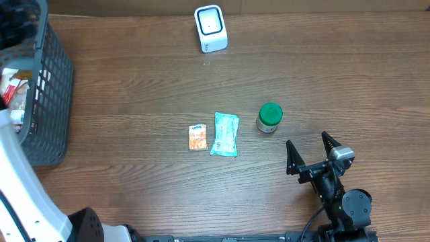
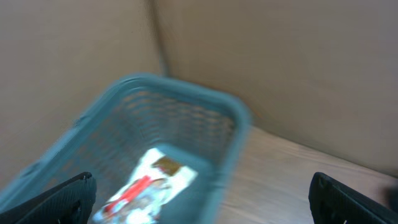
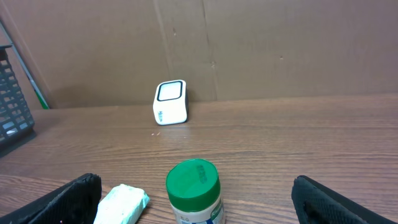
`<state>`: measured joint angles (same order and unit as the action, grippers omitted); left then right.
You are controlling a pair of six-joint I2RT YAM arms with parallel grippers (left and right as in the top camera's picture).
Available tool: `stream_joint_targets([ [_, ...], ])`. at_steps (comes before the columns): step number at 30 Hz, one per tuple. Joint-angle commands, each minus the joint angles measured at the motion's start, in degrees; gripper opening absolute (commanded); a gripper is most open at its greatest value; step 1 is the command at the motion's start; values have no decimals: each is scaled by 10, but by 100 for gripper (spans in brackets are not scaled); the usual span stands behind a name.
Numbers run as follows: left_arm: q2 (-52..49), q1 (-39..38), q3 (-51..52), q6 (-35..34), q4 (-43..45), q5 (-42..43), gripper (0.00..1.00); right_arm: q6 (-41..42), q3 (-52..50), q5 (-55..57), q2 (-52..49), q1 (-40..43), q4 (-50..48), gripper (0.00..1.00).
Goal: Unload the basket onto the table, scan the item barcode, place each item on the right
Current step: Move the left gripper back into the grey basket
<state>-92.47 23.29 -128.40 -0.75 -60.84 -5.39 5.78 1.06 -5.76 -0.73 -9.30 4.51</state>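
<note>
The white barcode scanner (image 1: 210, 28) stands at the back of the table, also in the right wrist view (image 3: 170, 102). Mid-table lie an orange packet (image 1: 197, 137), a teal packet (image 1: 225, 134) and a green-lidded jar (image 1: 269, 117). My right gripper (image 1: 312, 151) is open just in front of the jar (image 3: 194, 186), apart from it and holding nothing. My left gripper (image 2: 202, 205) is open and empty above the grey basket (image 2: 186, 118). In the basket lies a white and red packet (image 2: 149, 183), blurred.
The mesh basket (image 1: 47, 101) fills the table's left edge and holds several packets (image 1: 13, 94). A brown cardboard wall closes off the back of the table. The left arm's white link (image 1: 20, 195) crosses the lower left corner.
</note>
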Motion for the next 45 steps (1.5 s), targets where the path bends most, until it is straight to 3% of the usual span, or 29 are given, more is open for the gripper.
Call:
stream_joint_targets([
  [1, -19, 48, -1, 19, -10, -12, 100, 2, -6, 1, 3, 3, -2, 100],
  [15, -56, 137, 103, 26, -4, -12, 99, 2, -6, 1, 3, 3, -2, 100],
  [30, -136, 163, 113, 56, 5, -12, 100, 2, -6, 1, 3, 3, -2, 100],
  [45, -294, 169, 113, 215, 53, 58, 99, 2, -6, 1, 3, 3, -2, 100],
])
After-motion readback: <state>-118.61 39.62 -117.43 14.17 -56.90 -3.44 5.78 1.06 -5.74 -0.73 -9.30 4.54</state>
